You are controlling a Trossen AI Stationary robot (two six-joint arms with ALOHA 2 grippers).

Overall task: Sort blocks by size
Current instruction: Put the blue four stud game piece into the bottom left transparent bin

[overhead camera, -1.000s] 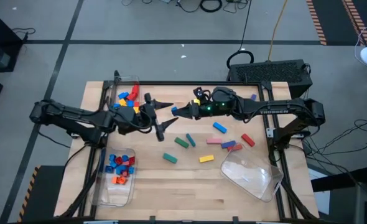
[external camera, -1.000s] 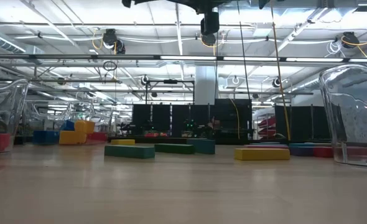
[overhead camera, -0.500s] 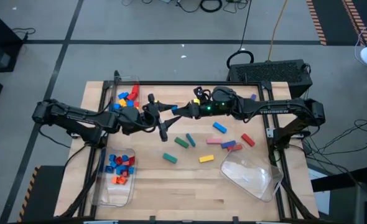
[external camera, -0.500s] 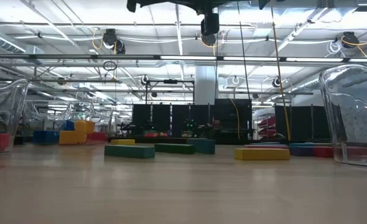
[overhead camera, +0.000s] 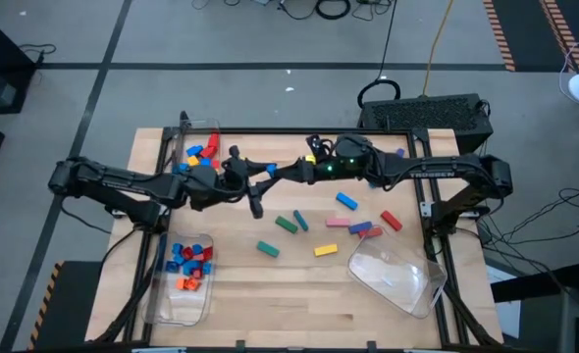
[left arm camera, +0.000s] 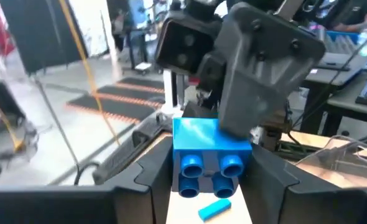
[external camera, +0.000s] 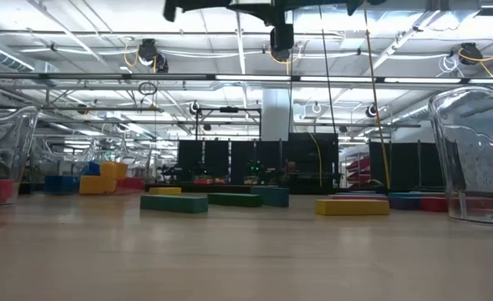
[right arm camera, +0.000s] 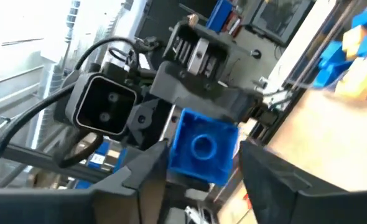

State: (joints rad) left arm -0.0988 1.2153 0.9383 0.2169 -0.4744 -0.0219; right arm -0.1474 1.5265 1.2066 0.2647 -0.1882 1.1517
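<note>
- The blue brick [left arm camera: 211,155] hangs in mid-air above the far middle of the counter [overhead camera: 299,304], between the two arms where they meet tip to tip.
- The left gripper [overhead camera: 262,175] has its jaws closed in on the brick's two side faces, studs pointing back at its wrist.
- The right gripper [overhead camera: 278,175] has the same brick between its jaws from the opposite side; I cannot tell whether it grips or has let go.
- The brick looks like hard, hollow plastic: light, rigid, not fragile, but smooth and glossy. I would expect it to twist or slip if pinched near a corner. The flat side walls are the place to hold it, not the studded face.
- Loose blocks lie below and towards the right arm: a green bar [overhead camera: 288,224], a yellow bar [overhead camera: 325,251], a pink bar [overhead camera: 339,222], a blue piece [overhead camera: 345,201] and a red one [overhead camera: 391,221].
- A clear bin [overhead camera: 214,126] with mixed bricks sits just behind the left gripper; another bin [overhead camera: 162,299] with small red and blue cubes is nearer me on that side.
- A third bin [overhead camera: 397,279] stands at an angle on the right.
- The main obstruction seems to be the other arm itself, nose to nose with the first.
</note>
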